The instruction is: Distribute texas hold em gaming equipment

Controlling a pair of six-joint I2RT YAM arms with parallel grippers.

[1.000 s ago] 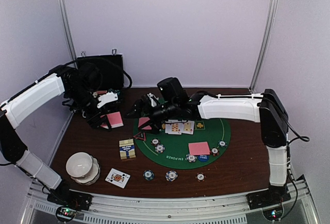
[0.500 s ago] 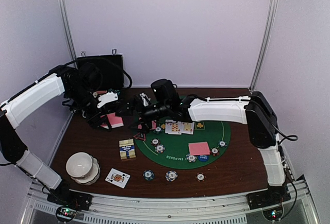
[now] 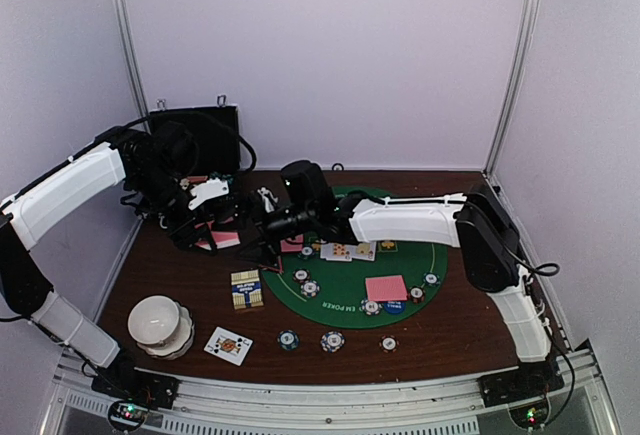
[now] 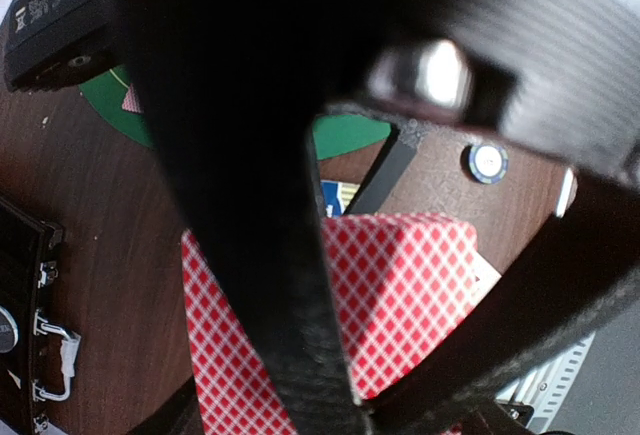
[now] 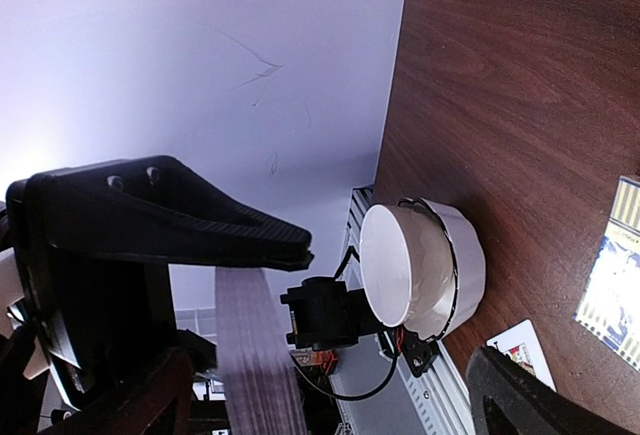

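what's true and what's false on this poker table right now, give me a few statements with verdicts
1. The left gripper is shut on pink-backed cards. True.
2. The right gripper holds a chip. False: it is open, with nothing between its fingers.
3. The white bowl stack sits on the green mat. False: it stands on the wooden table, off the mat.
4. Three chips lie between the mat and the table's near edge. True.
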